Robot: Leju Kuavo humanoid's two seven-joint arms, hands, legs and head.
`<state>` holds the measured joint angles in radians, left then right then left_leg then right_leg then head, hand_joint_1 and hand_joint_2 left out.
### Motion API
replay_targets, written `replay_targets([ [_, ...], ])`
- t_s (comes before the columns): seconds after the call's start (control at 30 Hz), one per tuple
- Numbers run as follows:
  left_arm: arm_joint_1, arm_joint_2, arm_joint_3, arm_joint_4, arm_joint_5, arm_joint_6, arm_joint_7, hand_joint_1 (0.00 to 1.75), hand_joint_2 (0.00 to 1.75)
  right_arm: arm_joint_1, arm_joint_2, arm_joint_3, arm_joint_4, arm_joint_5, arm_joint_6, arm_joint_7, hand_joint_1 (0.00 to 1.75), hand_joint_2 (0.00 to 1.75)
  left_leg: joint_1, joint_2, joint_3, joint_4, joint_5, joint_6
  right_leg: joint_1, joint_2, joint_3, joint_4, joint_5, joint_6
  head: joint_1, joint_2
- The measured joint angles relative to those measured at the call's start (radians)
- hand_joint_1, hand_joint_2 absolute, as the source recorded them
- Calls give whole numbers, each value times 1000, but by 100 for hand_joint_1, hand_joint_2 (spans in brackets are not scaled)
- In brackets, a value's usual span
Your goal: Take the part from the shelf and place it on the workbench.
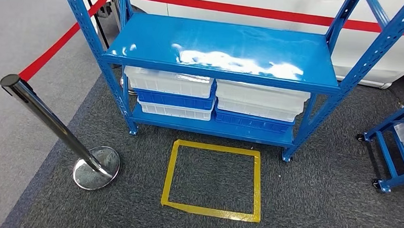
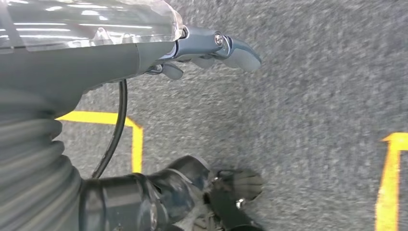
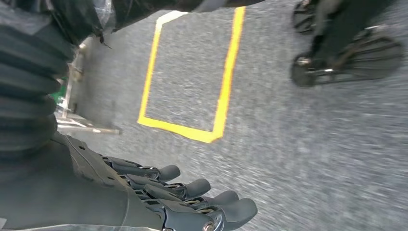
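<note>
The blue metal shelf (image 1: 227,49) stands in front of me, its top board bare and shiny. On the lower board sit stacked white bins (image 1: 168,82) and blue bins (image 1: 250,121); their contents are hidden. No loose part can be made out. My left hand (image 2: 202,48) hangs over the grey carpet with its fingers (image 2: 240,53) stretched out and its thumb (image 2: 238,185) apart from them, holding nothing. My right hand (image 3: 159,197) also hangs above the carpet, its fingers (image 3: 226,209) extended side by side, holding nothing.
A yellow tape square (image 1: 213,178) marks the carpet in front of the shelf. A chrome stanchion (image 1: 52,126) with a red belt (image 1: 55,48) stands at the left. Part of a second blue wheeled rack (image 1: 394,146) stands at the right. A white vehicle body (image 1: 274,10) is behind the shelf.
</note>
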<state>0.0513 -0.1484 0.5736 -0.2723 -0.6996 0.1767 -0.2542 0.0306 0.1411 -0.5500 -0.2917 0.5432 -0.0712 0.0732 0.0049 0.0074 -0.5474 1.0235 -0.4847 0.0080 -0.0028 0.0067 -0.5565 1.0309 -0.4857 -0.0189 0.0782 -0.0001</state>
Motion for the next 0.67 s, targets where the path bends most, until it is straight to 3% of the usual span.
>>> replay_targets([
  [0.07,14,7,-36,0,44,-11,16,0,0,-2,-9,35,-14,-34,2,-3,0,0,-1,-1,1,-6,2,8,1,0,-1,-1,1,10,0,0],
  [0.13,23,16,-72,-1,90,-22,32,0,0,2,-20,70,-22,-70,5,-7,0,0,3,1,3,-14,8,20,0,-1,-8,19,-16,20,0,0],
  [0.17,24,20,-90,-4,113,-27,40,0,0,7,-25,87,-24,-87,9,-10,0,44,5,2,3,-18,11,27,-2,-1,-22,53,-40,25,0,0],
  [0.27,22,32,-140,-24,179,-43,63,0,0,33,-35,136,-22,-139,18,-16,0,175,4,3,2,-18,12,34,-6,-2,-107,233,-126,35,0,0],
  [0.3,19,36,-156,-35,200,-48,70,0,0,45,-39,152,-20,-156,19,-18,0,175,3,3,2,-18,11,35,-8,-2,-124,268,-131,36,0,0],
  [0.33,14,40,-172,-47,221,-53,78,0,0,58,-41,167,-16,-172,20,-19,0,175,3,3,2,-17,10,34,-8,-2,-124,266,-116,36,0,0],
  [0.4,2,47,-203,-76,260,-63,91,0,0,84,-49,195,-5,-201,22,-22,0,175,3,2,6,-15,7,32,-8,-3,-72,155,-46,29,0,0],
  [0.47,-9,53,-235,-103,298,-72,104,0,0,105,-59,224,6,-231,28,-26,0,175,0,2,7,-12,3,25,-3,-5,-17,37,-2,20,0,0],
  [0.53,-14,63,-267,-121,337,-82,119,0,0,121,-67,255,12,-261,34,-31,0,175,-4,3,4,-10,-3,22,0,-5,-2,-1,3,16,0,0],
  [0.67,-6,80,-323,-130,411,-100,147,0,0,131,-76,309,10,-318,38,-39,0,175,-4,4,5,-12,-4,24,0,-2,-1,-5,5,16,0,0],
])
